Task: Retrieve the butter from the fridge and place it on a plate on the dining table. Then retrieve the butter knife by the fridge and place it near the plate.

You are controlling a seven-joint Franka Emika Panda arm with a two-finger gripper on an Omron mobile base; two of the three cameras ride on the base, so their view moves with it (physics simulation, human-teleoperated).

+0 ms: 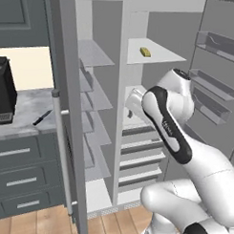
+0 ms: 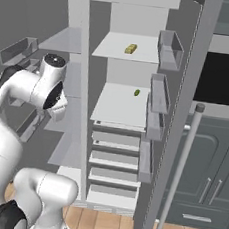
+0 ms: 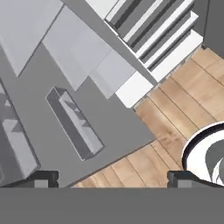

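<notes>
Flat, even rendered light with faint shadows, no glare; all three views look coarse and slightly soft.

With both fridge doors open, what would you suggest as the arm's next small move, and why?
Probably raise and turn the open gripper toward the butter: the stick lies untouched on the fridge's upper shelf, while the hand camera faces down at the floor.

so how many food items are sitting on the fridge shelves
2. The butter lies on the upper white shelf of the right compartment. A tiny olive-green lump sits on the shelf below it. The closed drawers lower down may hide more.
</notes>
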